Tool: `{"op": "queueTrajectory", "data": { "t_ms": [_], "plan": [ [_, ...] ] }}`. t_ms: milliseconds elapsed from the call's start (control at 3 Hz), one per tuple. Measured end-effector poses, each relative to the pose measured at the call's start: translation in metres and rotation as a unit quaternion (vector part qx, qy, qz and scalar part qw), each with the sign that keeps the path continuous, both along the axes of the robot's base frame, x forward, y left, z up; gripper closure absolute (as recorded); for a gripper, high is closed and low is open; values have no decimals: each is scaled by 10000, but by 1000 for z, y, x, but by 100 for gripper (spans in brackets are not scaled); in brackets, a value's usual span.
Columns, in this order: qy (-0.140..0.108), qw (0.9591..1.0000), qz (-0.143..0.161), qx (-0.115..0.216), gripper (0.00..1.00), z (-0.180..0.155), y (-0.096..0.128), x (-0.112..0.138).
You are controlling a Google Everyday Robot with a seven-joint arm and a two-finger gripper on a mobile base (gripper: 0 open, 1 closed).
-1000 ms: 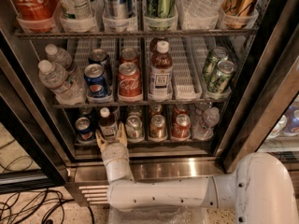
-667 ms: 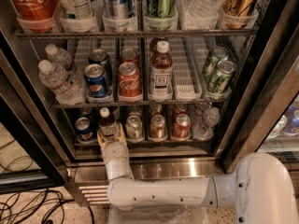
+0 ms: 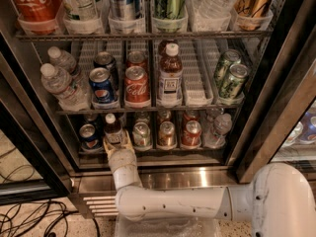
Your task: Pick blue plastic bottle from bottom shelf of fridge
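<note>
The fridge (image 3: 269, 95) stands open in front of me. On its bottom shelf (image 3: 197, 150), second lane from the left, stands the blue plastic bottle (image 3: 112, 127): small, dark brown drink, white cap, white label. My gripper (image 3: 117, 143) reaches up from the white arm (image 3: 173, 201) to the shelf's front rail. It is closed, with one finger on each side of the bottle's lower part. The fingers touch the bottle.
A blue can (image 3: 90, 135) stands left of the bottle; silver and red cans (image 3: 167, 133) and a water bottle (image 3: 219, 130) stand to its right. The rack above holds a taller brown bottle (image 3: 170, 75), cans and water bottles (image 3: 61, 85). Cables (image 3: 29, 216) lie on the floor at left.
The gripper has closed on the bottle. Nothing on the shelves has moved.
</note>
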State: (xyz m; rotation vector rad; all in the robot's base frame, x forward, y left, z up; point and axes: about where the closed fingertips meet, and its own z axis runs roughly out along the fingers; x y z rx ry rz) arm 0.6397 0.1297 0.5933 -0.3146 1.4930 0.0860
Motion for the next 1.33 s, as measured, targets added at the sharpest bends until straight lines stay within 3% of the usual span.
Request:
{"op": "queueTrajectory", "data": {
  "t_ms": [1333],
  "plan": [
    [-256, 9986, 270, 383, 100, 31, 2, -7]
  ]
}}
